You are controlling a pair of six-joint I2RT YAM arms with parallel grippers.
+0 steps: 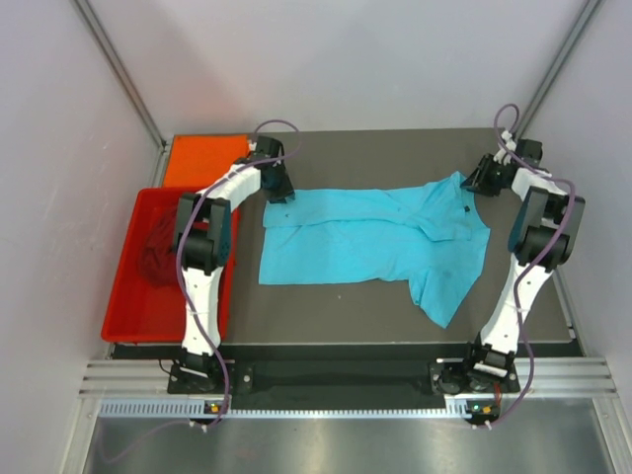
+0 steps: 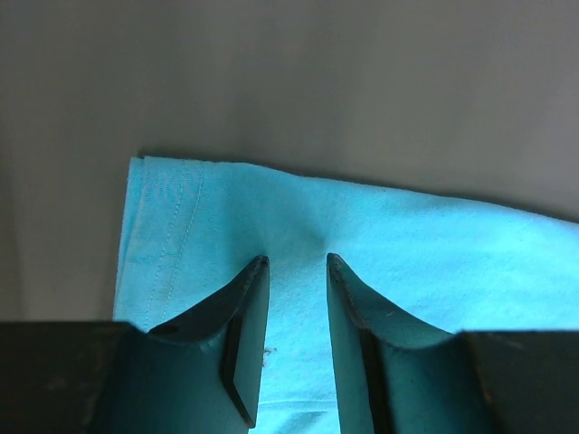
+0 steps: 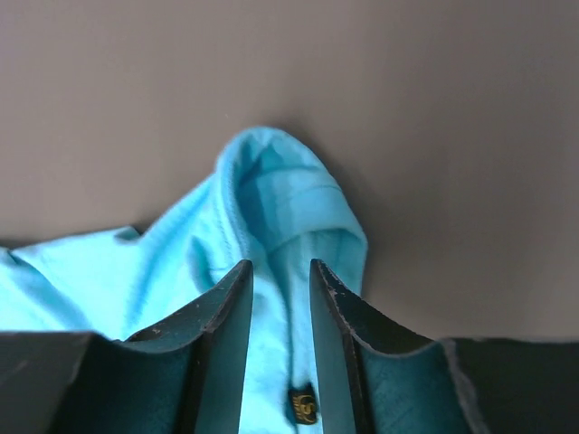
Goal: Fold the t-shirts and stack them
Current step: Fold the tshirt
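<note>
So far we have only the turquoise shirt (image 1: 370,242) spread on the table (image 1: 395,316), its far side already folded over. Our left jaws are parted over its hem corner; our right jaws straddle the collar, narrowly parted, grip uncertain. The orange shirt (image 1: 202,160) waits beyond our left jaws, the maroon shirt (image 1: 158,252) in the red tray (image 1: 128,316).

Turquoise-blue t-shirt (image 1: 365,237), bright orange t-shirt (image 1: 202,160), dark maroon t-shirt (image 1: 158,252) — red tray (image 1: 133,296), dark grey table (image 1: 336,311)

Dark table (image 1: 346,306): turquoise shirt (image 1: 365,242), red tray (image 1: 128,296)
</note>
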